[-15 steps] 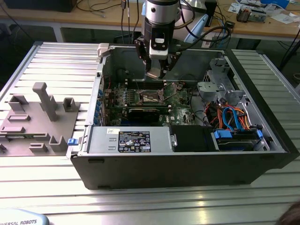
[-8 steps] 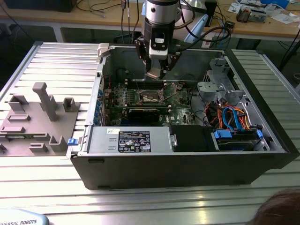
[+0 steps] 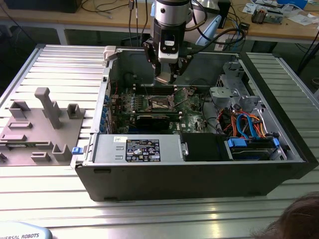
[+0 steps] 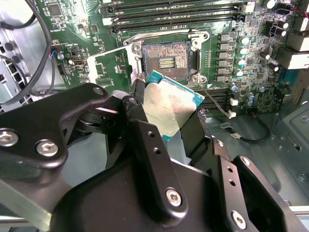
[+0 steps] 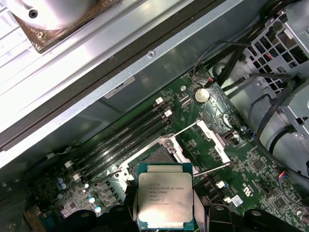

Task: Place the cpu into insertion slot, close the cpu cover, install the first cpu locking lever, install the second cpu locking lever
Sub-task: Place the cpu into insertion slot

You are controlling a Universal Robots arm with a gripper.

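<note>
cpu [image 5: 165,200]: a square chip clamped in the claw, with its dull silver top facing the first wrist view. Its teal-green border shows in both wrist views [image 4: 171,104].
Claw [image 5: 165,212]: black fingers [image 4: 140,121] are closed on two opposite edges of the chip. In the exterior view it hangs low inside the open computer case [image 3: 174,174], clear of the board.
Writing: several lines of fine grey print run across the chip's top. On the power supply, on the near side of the claw in the exterior view, sits a white-and-black label sticker [image 3: 143,149], too small to read.
Insertion slot [image 4: 167,57]: lies below the claw and just past the held chip. It is bare, its dark contact field is exposed, and the chip is apart from it.
cpu cover [image 4: 108,52]: swung open beside the slot, so the green board shows through its window.
Motherboard [image 5: 251,179]: spreads under the claw. The long black memory slots [image 5: 120,140] run alongside the socket, and a coin cell [image 5: 201,94] sits farther off.
Edges: the case's grey rear wall stands close behind the claw.
Open room: the case has no side panel, so the space above the socket is free. A drive cage and blue cables [image 3: 244,124] crowd the space on the exterior view's right of the claw.
Outside the case: a grey fixture tray [image 3: 40,129] rests well apart from the claw on the ribbed table [image 3: 149,219].
</note>
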